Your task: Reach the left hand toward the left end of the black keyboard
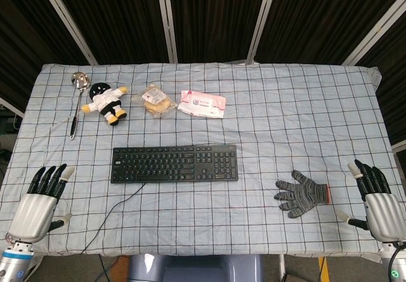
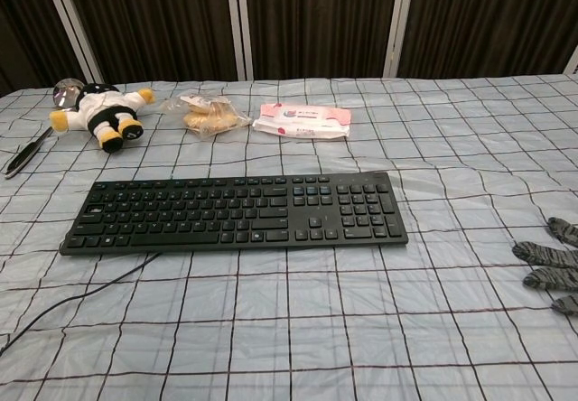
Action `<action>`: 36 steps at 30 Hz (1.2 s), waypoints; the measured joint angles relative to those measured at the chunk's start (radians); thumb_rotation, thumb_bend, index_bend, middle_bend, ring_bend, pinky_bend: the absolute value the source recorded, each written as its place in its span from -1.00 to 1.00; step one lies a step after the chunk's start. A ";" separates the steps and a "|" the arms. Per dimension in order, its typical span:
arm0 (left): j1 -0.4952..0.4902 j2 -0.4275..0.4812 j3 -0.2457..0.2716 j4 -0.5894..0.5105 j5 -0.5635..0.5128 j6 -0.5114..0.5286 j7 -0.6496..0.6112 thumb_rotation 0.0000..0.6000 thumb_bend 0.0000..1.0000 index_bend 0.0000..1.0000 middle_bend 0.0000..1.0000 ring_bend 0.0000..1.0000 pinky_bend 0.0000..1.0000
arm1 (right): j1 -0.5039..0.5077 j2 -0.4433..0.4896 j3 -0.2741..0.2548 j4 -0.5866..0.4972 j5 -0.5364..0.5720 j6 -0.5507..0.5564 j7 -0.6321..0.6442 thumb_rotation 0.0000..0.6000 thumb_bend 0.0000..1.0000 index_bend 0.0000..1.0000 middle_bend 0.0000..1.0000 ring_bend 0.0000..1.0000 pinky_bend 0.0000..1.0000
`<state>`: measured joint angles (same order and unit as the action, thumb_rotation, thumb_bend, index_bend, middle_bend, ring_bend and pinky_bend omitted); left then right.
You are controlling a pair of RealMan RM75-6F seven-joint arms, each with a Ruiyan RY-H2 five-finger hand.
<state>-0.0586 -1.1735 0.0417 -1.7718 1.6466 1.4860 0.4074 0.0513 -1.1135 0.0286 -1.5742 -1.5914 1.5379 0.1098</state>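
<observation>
The black keyboard [image 1: 174, 163] lies flat at the middle of the checked tablecloth, and the chest view shows it too [image 2: 237, 213], with its cable trailing off the front left. My left hand [image 1: 37, 203] sits at the table's near left corner, fingers apart and holding nothing, well to the left of and nearer than the keyboard's left end. At the near right corner my right hand [image 1: 377, 203] is likewise open and holds nothing. Neither hand shows in the chest view.
A grey knit glove [image 1: 302, 193] lies near the right hand. Along the far side are a ladle [image 1: 77, 101], a plush doll [image 1: 106, 102], a wrapped bread [image 1: 156, 100] and a pink wipes pack [image 1: 202, 103]. The keyboard cable [image 1: 117, 208] runs to the table's front edge.
</observation>
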 measured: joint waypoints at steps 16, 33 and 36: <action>-0.015 0.002 -0.013 -0.041 -0.039 -0.034 0.044 1.00 -0.57 -1.00 -0.98 -0.93 -0.81 | -0.007 0.006 -0.004 0.000 0.001 0.004 0.010 1.00 -0.90 -1.00 -1.00 -1.00 -1.00; -0.199 0.040 -0.144 -0.241 -0.525 -0.314 0.242 1.00 1.00 -1.00 0.83 0.62 0.27 | -0.004 0.011 -0.005 -0.003 0.002 -0.006 0.023 1.00 -0.90 -1.00 -1.00 -1.00 -1.00; -0.262 0.043 -0.171 -0.260 -0.653 -0.354 0.296 1.00 1.00 -1.00 0.83 0.62 0.27 | -0.004 0.011 -0.005 -0.003 0.001 -0.006 0.025 1.00 -0.90 -1.00 -1.00 -1.00 -1.00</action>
<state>-0.3205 -1.1305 -0.1296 -2.0321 0.9941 1.1321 0.7036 0.0476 -1.1024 0.0233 -1.5773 -1.5899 1.5314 0.1343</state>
